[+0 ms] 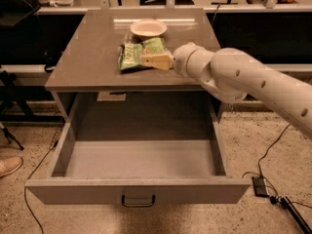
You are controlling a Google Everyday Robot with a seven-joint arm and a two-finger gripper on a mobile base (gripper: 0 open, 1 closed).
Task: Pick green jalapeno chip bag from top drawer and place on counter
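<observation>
There's the green jalapeno chip bag [136,56] flat on the counter [87,57], gripper [157,61] at its right end, clamped or loose I cannot tell; let go cleanly, lift clear

One camera sees it all. It sits high up in front of the cabinet and looks forward and down. The open drawer [141,162] is nearest to it, low in the view, and its front reaches almost from side to side. The counter [85,57] lies past the drawer, higher in the view, and all of its top shows. Behind it, at the far top edge, are dark desks. Bits of floor [273,135] show on both sides. The arm [258,84] comes in from the right side, close to the camera. Its gripper [150,61] is over the middle of the counter, at the bag [130,57].
</observation>
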